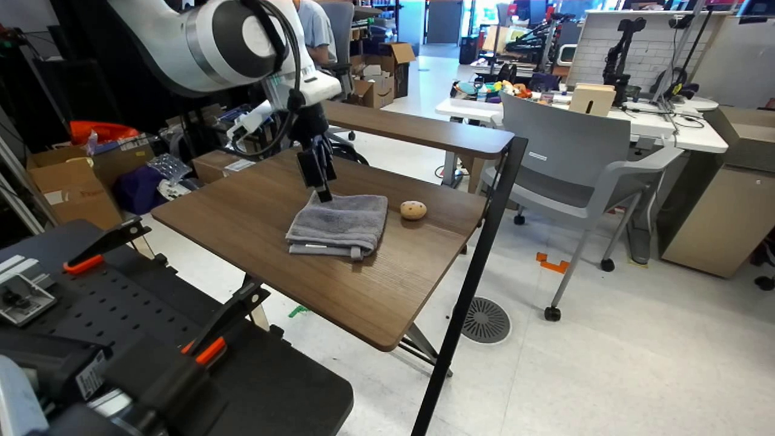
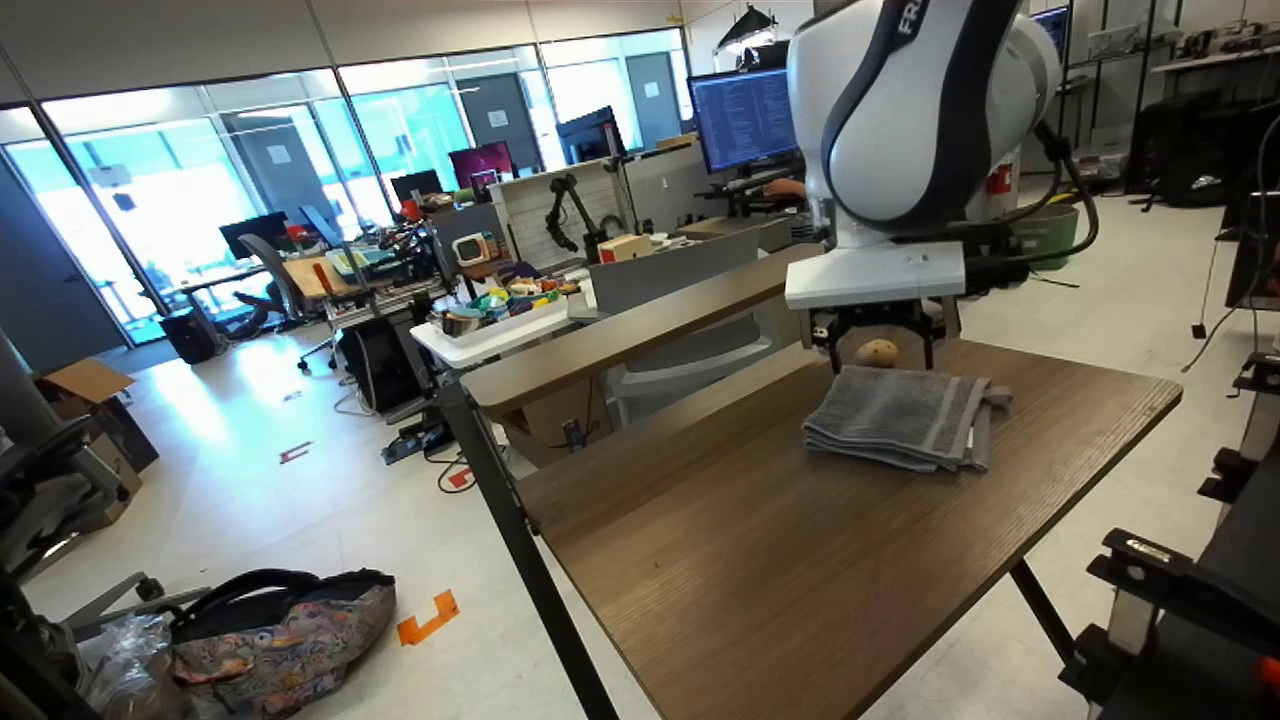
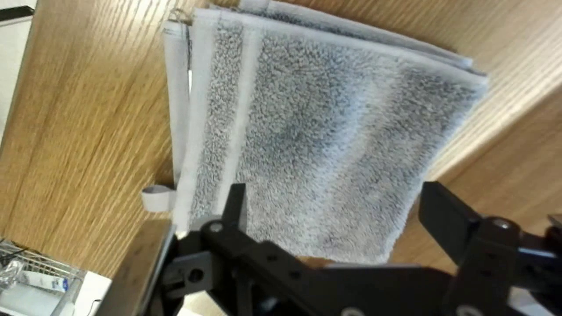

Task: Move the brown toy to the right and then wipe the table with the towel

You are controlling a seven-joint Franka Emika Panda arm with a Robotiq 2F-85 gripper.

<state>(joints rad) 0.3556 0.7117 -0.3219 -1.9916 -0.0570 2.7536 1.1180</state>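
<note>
The end effector (image 3: 334, 188) hangs above the folded grey towel (image 1: 342, 221) with its fingers spread well apart, terry cloth showing in the gap; whether their tips touch it cannot be told. The potato-like brown toy (image 1: 413, 210) lies just beside the towel, apart from it, on the wood-grain table (image 1: 242, 209). A raised shelf (image 1: 418, 128) runs along one side of this table, and a slanting black leg (image 1: 470, 284) crosses in front of the edge of a grey chair (image 1: 563, 148). An orange bundle (image 1: 103, 131) shows above a cardboard box (image 1: 88, 200), inside or behind it, hard to say which. In the wrist view a wire basket (image 3: 52, 264), cut off at the corner, holds pale packages (image 3: 44, 281) too blurred to identify. In an exterior view the brown toy (image 2: 877, 352) appears between the fingers, its underside hidden by the towel. A person (image 1: 316, 27) in a pale shirt is cut off at the top edge.
</note>
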